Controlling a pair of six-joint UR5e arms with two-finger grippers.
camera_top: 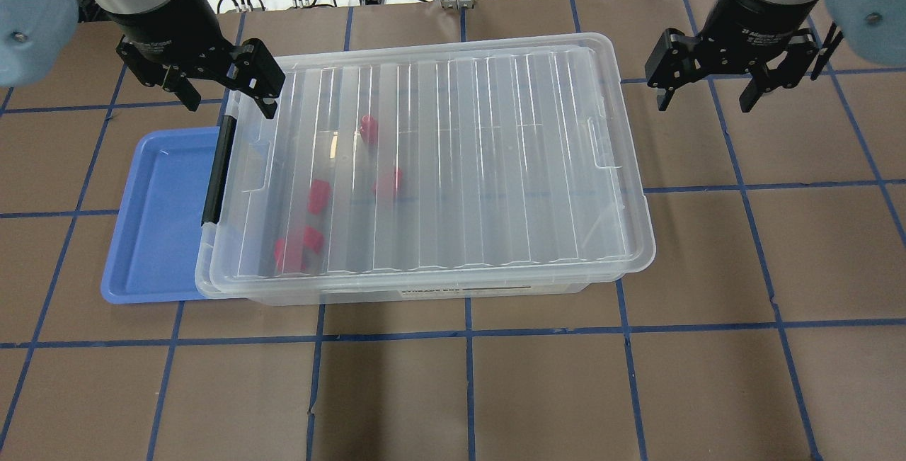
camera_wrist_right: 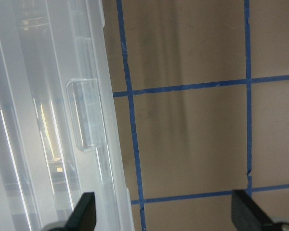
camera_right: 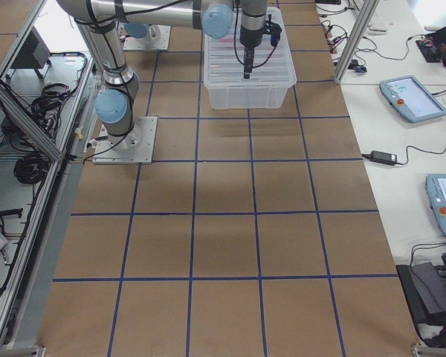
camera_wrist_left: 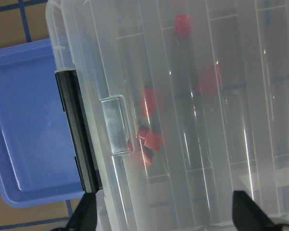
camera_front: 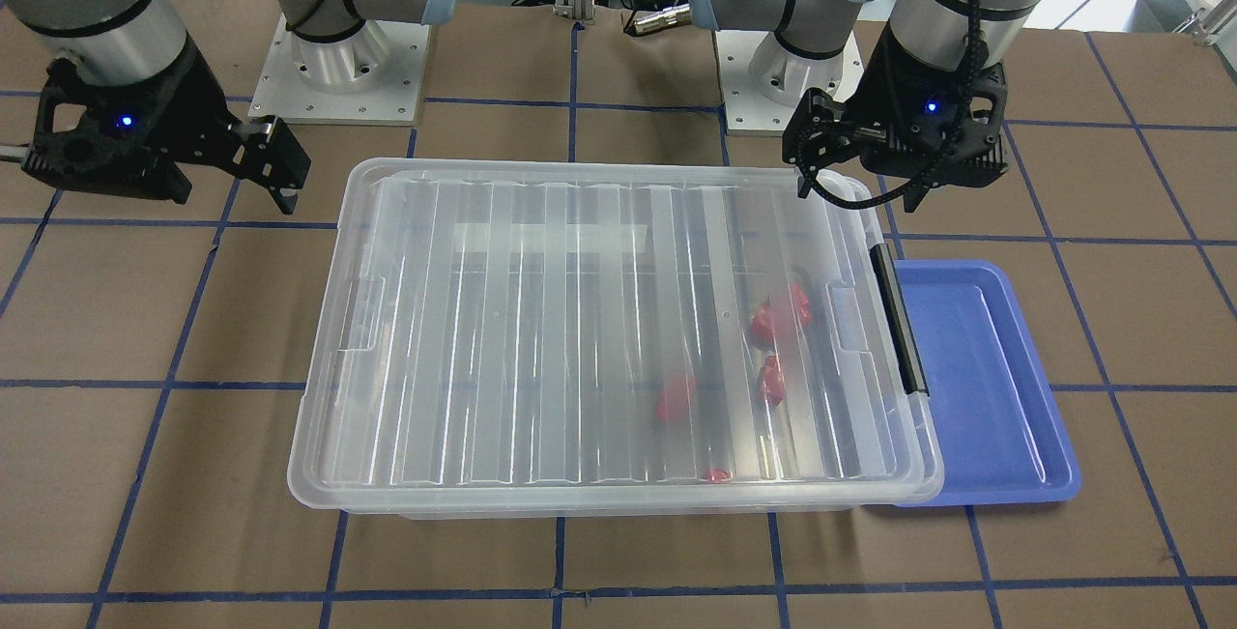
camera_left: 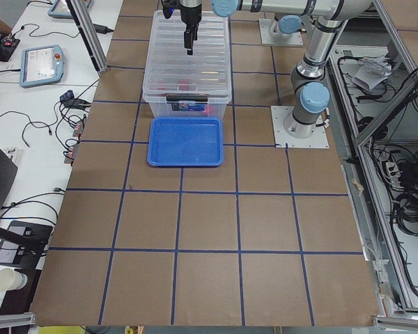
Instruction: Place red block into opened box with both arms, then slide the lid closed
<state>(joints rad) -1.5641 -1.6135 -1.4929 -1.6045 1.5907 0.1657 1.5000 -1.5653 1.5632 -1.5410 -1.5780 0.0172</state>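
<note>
The clear box (camera_top: 460, 292) sits mid-table with the ribbed lid (camera_top: 460, 156) lying flat over its top from end to end. Several red blocks (camera_top: 320, 195) lie inside near the black latch (camera_top: 216, 171) end and show through the lid. My left gripper (camera_top: 230, 101) hovers open over the far corner at the latch end, holding nothing. Over bare table just past the box's other short end, my right gripper (camera_top: 704, 103) is open and holds nothing. The left wrist view looks down on red blocks (camera_wrist_left: 149, 103) under the lid (camera_wrist_left: 221, 120).
A shallow blue tray (camera_top: 163, 220) lies against the latch end, partly under the box's rim. Brown table with blue tape lines (camera_top: 467, 390) surrounds the box. The arm bases (camera_front: 338, 59) stand at the robot's side of the table.
</note>
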